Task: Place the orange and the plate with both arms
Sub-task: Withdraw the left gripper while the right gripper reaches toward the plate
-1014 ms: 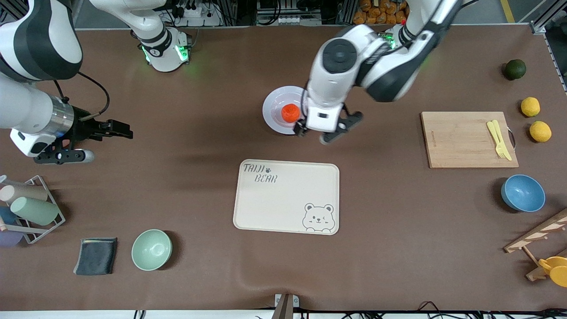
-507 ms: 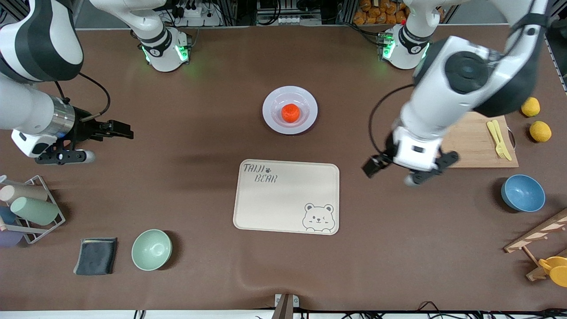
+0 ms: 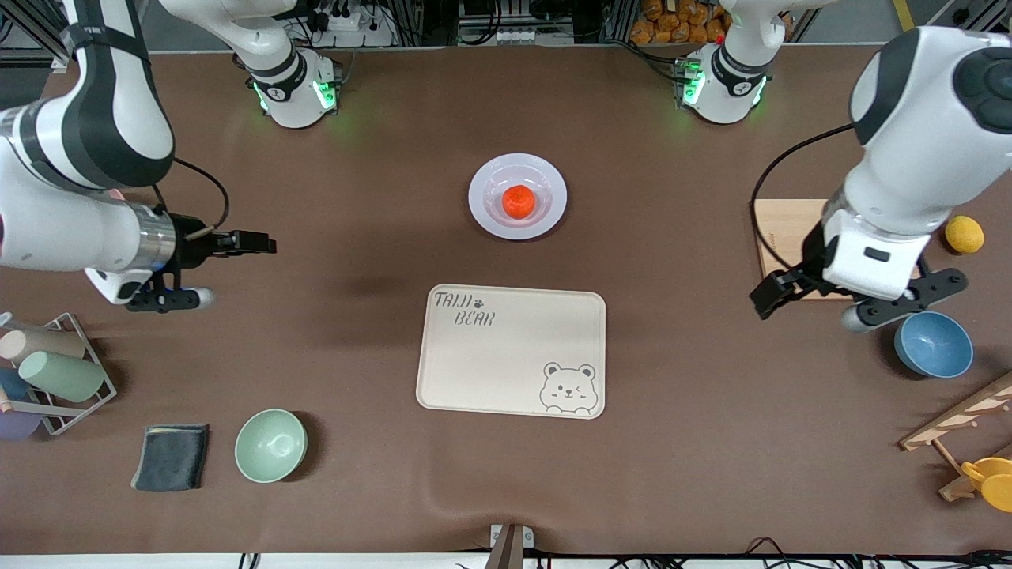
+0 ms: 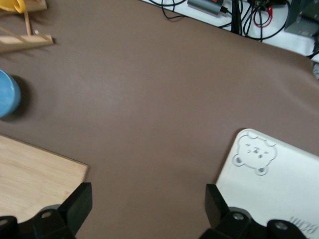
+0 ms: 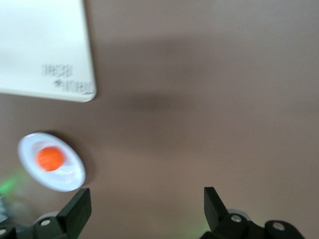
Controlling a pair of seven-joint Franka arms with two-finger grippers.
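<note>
Hiding part of the cutting board [image 3: 783, 237], left gripper [image 3: 858, 296] hangs spread and empty, right gripper [image 3: 237, 245] blurred, seemingly parted over bare table, orange [image 3: 519, 201] resting on plate [image 3: 490, 213].

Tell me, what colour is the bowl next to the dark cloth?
Pale green bowl, seen best in the front view, beside the cloth.

A small round red-orange orange [image 3: 519, 201] is sitting in a round pale lavender-white plate [image 3: 483, 175] at upper centre. A cream rectangular bear tray [image 3: 511, 351] is lying below it. Two black grippers are hovering at mid-height, the left gripper [image 3: 779, 292] near the frame's right edge, the right gripper [image 3: 247, 242] near its left edge.
</note>
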